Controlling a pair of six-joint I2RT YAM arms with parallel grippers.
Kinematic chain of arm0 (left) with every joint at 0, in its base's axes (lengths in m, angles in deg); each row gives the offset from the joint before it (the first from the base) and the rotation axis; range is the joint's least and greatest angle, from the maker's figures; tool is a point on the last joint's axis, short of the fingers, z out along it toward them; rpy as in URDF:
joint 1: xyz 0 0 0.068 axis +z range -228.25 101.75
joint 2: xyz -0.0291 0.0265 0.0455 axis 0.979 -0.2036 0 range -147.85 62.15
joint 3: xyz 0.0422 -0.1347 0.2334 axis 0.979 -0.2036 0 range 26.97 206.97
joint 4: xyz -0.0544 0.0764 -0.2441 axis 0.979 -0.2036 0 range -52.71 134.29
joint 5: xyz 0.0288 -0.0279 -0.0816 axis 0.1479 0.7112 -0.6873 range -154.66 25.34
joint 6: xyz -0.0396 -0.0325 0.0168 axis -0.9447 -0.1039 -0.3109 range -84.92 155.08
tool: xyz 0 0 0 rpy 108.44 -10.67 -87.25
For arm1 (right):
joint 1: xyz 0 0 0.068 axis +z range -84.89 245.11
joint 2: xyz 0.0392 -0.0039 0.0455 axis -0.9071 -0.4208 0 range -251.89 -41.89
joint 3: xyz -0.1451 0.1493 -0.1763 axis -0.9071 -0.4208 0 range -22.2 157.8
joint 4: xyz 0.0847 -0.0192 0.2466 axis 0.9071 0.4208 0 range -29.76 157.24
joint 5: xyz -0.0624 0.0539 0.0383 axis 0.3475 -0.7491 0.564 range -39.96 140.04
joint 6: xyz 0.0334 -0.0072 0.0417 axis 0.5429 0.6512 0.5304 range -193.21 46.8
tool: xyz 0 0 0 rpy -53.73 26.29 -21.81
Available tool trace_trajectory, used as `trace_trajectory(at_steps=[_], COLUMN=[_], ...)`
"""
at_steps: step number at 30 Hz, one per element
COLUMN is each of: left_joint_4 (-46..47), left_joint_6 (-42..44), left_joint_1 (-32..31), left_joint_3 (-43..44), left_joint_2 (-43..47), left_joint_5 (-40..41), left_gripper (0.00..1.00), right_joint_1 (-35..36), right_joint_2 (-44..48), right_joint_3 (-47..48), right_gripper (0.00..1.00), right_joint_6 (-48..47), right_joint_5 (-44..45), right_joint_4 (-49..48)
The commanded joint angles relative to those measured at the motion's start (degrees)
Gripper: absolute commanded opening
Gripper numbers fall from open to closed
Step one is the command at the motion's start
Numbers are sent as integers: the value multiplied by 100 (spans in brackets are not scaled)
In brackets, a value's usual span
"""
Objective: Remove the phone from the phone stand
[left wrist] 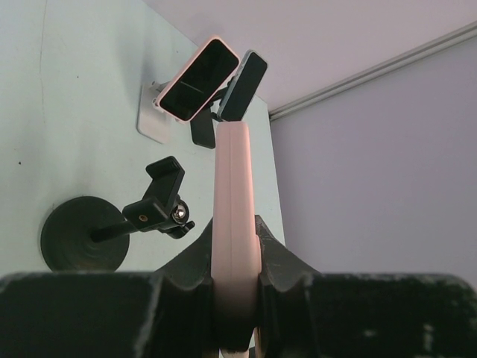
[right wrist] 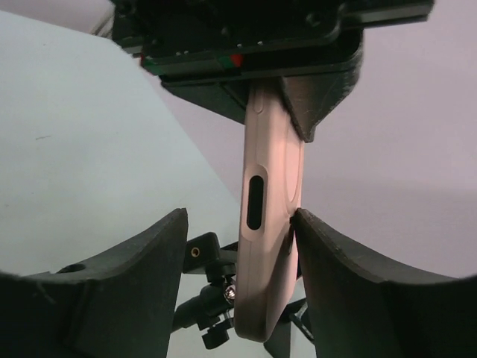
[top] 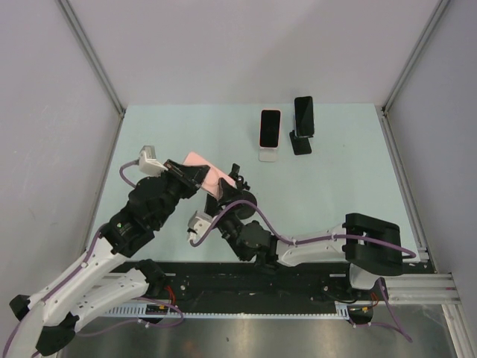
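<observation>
We're clamping left gripper (left wrist: pixel 237 261) on phone (left wrist: pixel 235 179), holding it up beside stand (left wrist: pixel 112 231). Right gripper (right wrist: pixel 238 224) straddling phone's end, jaws apart, one jaw touching it.

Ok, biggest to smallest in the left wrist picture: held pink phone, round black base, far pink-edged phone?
1. Held pink phone, though it's nearest the camera.
2. Round black base and far pink-edged phone look about alike.

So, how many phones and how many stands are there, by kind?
Phones: 3 - held pink phone, back pink phone, black phone
Stands: 3 - white stand, black stand, empty stand
Total: 6
</observation>
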State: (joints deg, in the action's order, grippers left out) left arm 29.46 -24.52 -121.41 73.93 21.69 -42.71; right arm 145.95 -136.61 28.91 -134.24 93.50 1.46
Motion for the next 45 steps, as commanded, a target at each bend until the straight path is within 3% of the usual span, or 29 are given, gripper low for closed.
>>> trace_trajectory(at_steps=[1,4,8,9,10,14,17,21,25,29,33,36,37,40,45], left_joint_4=[402,411,393,393,393,393,402,437,455,560,639,639,639,648,631], left_joint_6=[-325,-351,-360,-343,-334,-307,-132,465,1378,2545,3453,4103,4253,4842,5607], left_joint_1=[-61,-96,-114,-114,-114,-114,-114,-114,-114,-114,-114,-114,-114,-105,-62], left_joint_3=[173,173,199,208,226,252,340,480,744,902,973,955,938,903,833], left_joint_2=[83,48,13,-5,-5,30,153,381,583,733,786,751,716,550,215], left_joint_5=[134,116,81,72,72,159,274,581,678,582,424,248,178,-85,-621], left_gripper=[0,0,3,6,9,48,70,86,99,100,100,100,100,100,100], right_joint_1=[99,99,116,116,125,143,134,99,-33,-357,-1051,-1850,-2340,-3089,-4952], right_joint_2=[-205,-231,-223,-223,-214,-100,32,365,1102,1964,2957,3634,3792,4259,4707], right_joint_3=[30,30,30,30,30,30,30,30,30,30,48,57,57,57,57], right_gripper=[58,40,2,0,0,0,0,0,0,0,0,0,0,0,0], right_joint_6=[-857,-954,-1094,-1121,-1138,-1121,-1042,-700,142,1451,3557,4580,5236,6074,7104], right_joint_5=[400,426,479,488,496,567,628,733,751,567,-81,-758,-960,-1813,-3438], right_joint_4=[-1477,-1618,-1864,-1882,-1891,-1882,-1786,-1417,-270,1243,2913,4431,4707,5602,6868])
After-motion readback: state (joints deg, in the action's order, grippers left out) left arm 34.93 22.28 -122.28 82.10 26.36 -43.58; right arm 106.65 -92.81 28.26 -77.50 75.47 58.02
